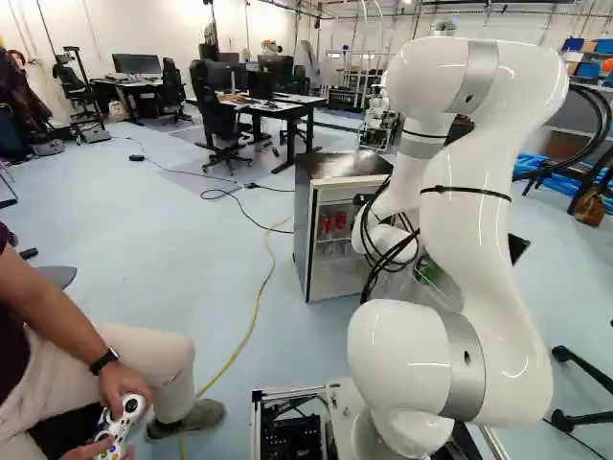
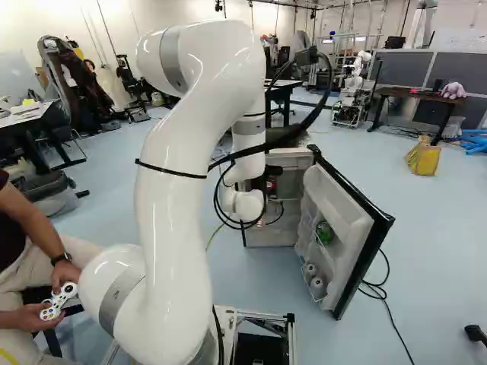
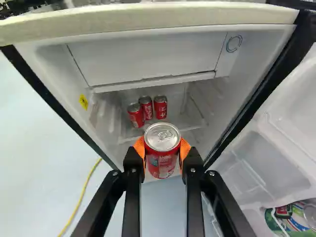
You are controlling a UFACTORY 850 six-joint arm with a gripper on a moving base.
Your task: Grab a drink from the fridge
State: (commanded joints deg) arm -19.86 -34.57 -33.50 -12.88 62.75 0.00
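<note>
Looks like your gripper [image 2: 269, 182] is part-open, orange pads [image 3: 139, 146] snug on both sides of a red can [image 3: 163, 155]. You've got three more cans [image 3: 146, 107] around 11 to 12 o'clock, inside the fridge [image 3: 148, 16].

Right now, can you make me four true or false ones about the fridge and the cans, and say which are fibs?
1. The gripper holds a red can. True.
2. The fridge is shut. False: its door stands open.
3. Three more cans stand inside the fridge. True.
4. The yellow cord goes into the fridge, onto its shelf. False: the cord lies on the floor.
</note>
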